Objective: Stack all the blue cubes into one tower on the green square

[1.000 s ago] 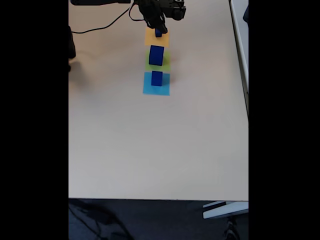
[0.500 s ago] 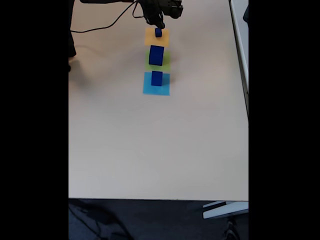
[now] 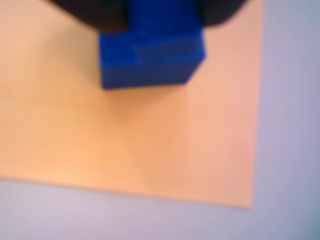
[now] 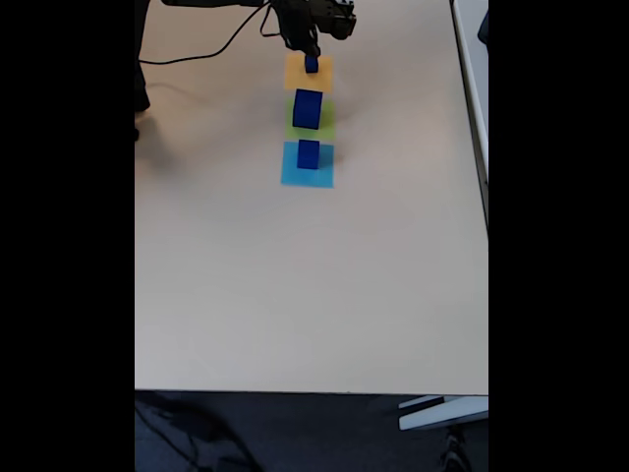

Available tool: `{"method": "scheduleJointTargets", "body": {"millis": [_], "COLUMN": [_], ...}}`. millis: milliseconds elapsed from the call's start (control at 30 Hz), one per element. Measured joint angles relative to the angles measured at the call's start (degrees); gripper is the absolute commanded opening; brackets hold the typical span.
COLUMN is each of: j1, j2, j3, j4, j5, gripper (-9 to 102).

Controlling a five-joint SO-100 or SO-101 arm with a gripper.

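Gripper: the gripper (image 4: 308, 49) is seen at the top of the fixed view, lowered over the far end of the orange-yellow square (image 4: 309, 74). In the wrist view two dark blurred shapes stand at the top edge on either side of the small cube (image 3: 150, 57); the jaws grip it, but how wide they stand cannot be told.
Small cube: it is held between the jaws, over another blue block that rests on the orange-yellow square, upright, its edges roughly square to the paper's edges in the wrist view; as a cube, no long axis is shown.
Large cube: the large cube (image 4: 308, 108) stands on the green square (image 4: 324, 126), the middle square of the row.
Medium cube: the medium cube (image 4: 309, 153) stands on the light-blue square (image 4: 307, 175), nearest the camera.
Row: the three squares are laid in a line running away from the camera on the table (image 4: 295, 285), the cubes resting on them apart from one another.
Cable: a black cable (image 4: 201, 51) is seen lying left of the gripper.
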State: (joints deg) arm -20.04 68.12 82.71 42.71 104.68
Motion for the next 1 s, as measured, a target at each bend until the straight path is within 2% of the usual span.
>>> {"method": "scheduleJointTargets", "body": {"millis": [767,1000], "j1": [-0.18,-0.26], "j2": [0.18,0.18], "j3": [3.34,3.34], "j4": [-1.05,-1.49], "j5": [-0.44,-0.44], "gripper": [0,6]}}
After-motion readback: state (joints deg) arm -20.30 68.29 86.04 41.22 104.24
